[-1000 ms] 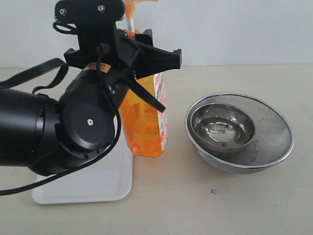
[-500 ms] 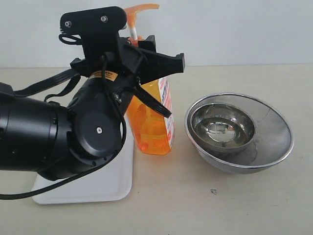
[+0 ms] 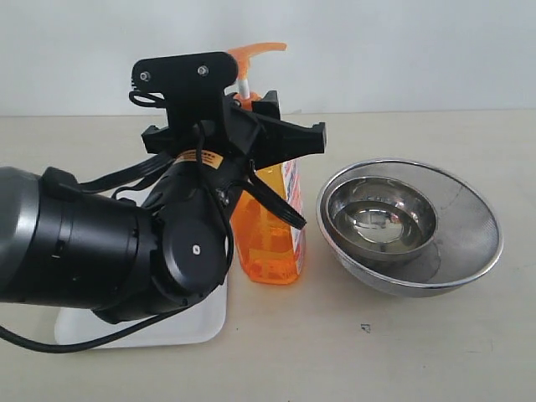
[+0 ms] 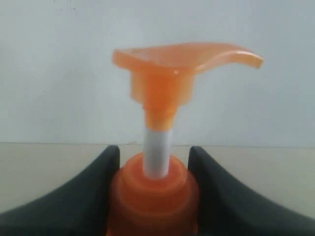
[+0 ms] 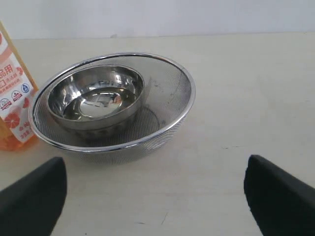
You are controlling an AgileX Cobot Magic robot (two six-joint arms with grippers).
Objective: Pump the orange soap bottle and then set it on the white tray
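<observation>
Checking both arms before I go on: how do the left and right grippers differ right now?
The left gripper is closed around the neck of the orange soap bottle; the right gripper is wide open and holds nothing. The left gripper is at the bottle beside the white tray; the right gripper faces the steel bowls. Both have black fingers.

text: 品用 | on: label (image 5: 12,93) of orange soap bottle (image 5: 15,139) | rest: Chinese, too small to read
</observation>
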